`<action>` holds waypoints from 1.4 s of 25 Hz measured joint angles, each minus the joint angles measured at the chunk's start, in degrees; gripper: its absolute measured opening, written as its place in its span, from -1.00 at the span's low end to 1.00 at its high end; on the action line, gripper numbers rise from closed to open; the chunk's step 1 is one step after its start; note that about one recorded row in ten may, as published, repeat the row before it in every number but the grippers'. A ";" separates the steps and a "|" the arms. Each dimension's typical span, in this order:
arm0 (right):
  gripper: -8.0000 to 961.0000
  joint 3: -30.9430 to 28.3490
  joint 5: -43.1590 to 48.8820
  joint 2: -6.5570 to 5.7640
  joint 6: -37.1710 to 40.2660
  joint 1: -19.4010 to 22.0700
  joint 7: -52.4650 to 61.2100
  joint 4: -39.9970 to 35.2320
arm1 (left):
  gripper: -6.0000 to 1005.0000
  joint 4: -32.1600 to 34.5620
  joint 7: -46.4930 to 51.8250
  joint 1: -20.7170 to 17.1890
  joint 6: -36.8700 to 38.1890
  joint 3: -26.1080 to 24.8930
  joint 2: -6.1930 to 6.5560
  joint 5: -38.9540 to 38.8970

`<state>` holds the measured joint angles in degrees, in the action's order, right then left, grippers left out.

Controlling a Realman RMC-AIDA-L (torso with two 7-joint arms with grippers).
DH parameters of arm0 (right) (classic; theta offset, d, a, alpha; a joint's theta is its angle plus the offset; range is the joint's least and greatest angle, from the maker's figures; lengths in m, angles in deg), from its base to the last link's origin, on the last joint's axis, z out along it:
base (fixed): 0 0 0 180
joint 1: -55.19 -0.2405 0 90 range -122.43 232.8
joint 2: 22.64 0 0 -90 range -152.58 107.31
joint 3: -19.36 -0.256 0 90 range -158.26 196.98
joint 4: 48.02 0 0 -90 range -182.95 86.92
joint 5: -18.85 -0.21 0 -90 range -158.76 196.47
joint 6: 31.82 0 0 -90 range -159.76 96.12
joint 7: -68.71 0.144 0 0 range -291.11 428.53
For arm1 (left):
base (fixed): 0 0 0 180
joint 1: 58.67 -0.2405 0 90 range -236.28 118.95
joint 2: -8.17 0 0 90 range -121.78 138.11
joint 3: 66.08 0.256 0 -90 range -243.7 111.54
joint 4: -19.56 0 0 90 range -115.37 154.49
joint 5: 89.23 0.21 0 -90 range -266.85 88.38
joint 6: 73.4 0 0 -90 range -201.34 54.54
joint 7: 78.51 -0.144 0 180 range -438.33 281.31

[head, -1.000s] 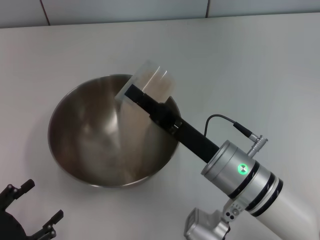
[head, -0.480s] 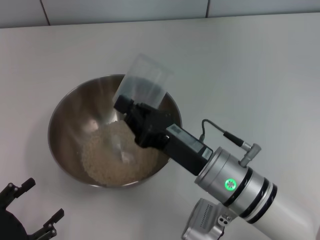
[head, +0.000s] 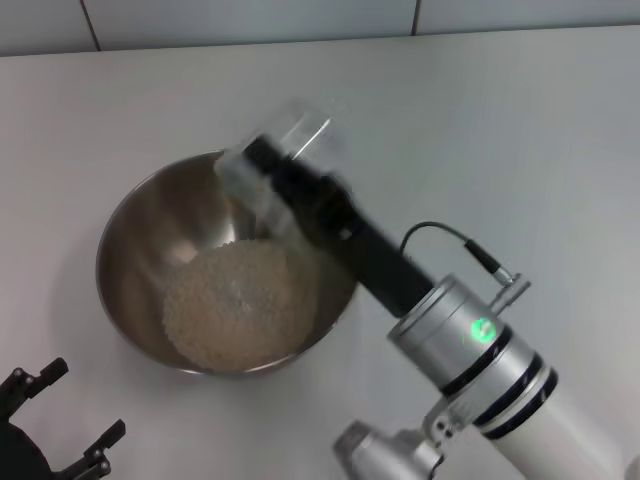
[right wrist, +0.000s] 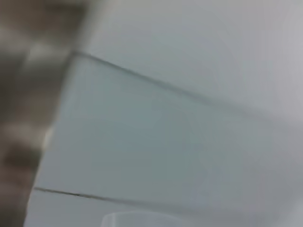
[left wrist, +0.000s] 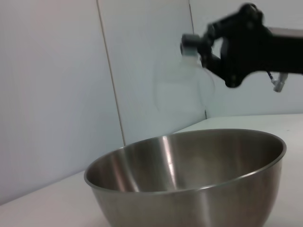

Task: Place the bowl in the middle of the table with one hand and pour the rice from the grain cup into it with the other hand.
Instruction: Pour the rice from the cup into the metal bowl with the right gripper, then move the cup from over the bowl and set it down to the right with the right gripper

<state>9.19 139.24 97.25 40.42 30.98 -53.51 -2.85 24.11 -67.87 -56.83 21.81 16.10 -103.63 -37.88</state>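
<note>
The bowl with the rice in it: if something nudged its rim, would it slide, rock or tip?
The bowl would probably rock rather than tip: in the left wrist view its wall curves down to a narrower base. The rice heaped low inside likely steadies it. Polished steel on the smooth white table may slide easily.

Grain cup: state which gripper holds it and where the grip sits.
The right gripper holds the grain cup by its side wall, above the far rim of the bowl. The exact grip spot is blurred. The left gripper holds nothing.

right arm (head: 480,345): silver-white, black bands, green light, black cable | left gripper (head: 55,425): black
</note>
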 joint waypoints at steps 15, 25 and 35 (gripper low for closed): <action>-0.91 -7.41 -12.44 -0.64 3.01 5.44 92.95 -8.49 | 0.68 0.03 0.24 0.10 -0.13 0.31 0.00 0.33; -0.85 -6.20 -12.37 -0.24 -3.19 0.97 124.50 -25.08 | 0.68 0.01 0.01 0.03 0.07 0.35 0.00 0.33; -0.79 -5.47 -10.36 -0.06 -13.03 -2.37 119.23 -24.29 | 0.68 0.10 0.01 0.70 0.00 0.32 0.00 0.32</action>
<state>3.72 128.88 97.19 27.39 28.61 65.71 -27.14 24.22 -67.86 -56.13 21.81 16.41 -103.63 -37.56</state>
